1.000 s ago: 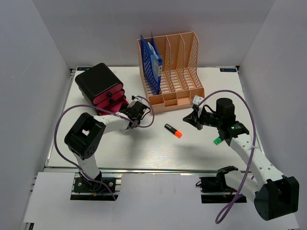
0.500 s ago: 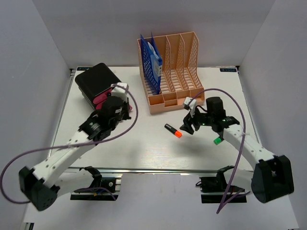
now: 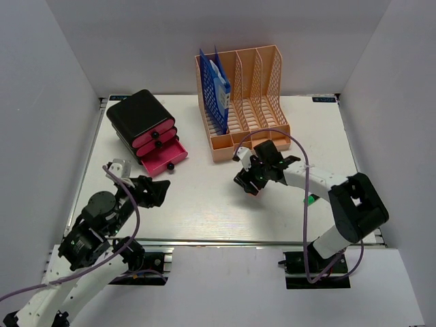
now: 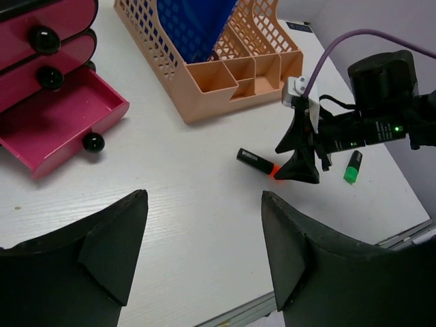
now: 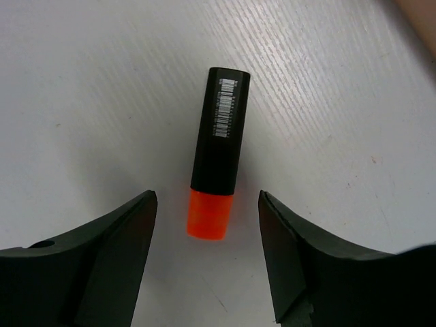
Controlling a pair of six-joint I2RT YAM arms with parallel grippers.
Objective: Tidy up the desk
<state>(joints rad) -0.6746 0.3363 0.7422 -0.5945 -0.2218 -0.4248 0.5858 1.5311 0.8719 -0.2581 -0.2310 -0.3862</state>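
Two grippers: both spread wide, both empty.
Right gripper (image 3: 249, 179): hangs directly over the orange marker (image 5: 219, 152); fingers (image 5: 109, 262) flank its cap end without touching it, in the right wrist view.
Orange marker position: flat on the desk (image 3: 204, 214), mid-table, just in front of the file rack (image 3: 242, 102).
Long axis: runs straight out from the wrist camera, between the fingers and across their closing line; orange cap nearest the gripper, black body pointing away.
Nearer arm: right, by far. Left gripper (image 3: 154, 193) is well apart at the left front, near the open pink drawer (image 3: 164, 157).
Likely step: descend and close on the orange marker. The lineup looks right, so no wrist turn seems needed.
Risk: fingers sit at the cap end, not mid-body, so the orange marker may pivot or slip when pinched. A small push forward first would help.
Other: green marker (image 4: 351, 167) lies on the desk beside the right arm, untouched.
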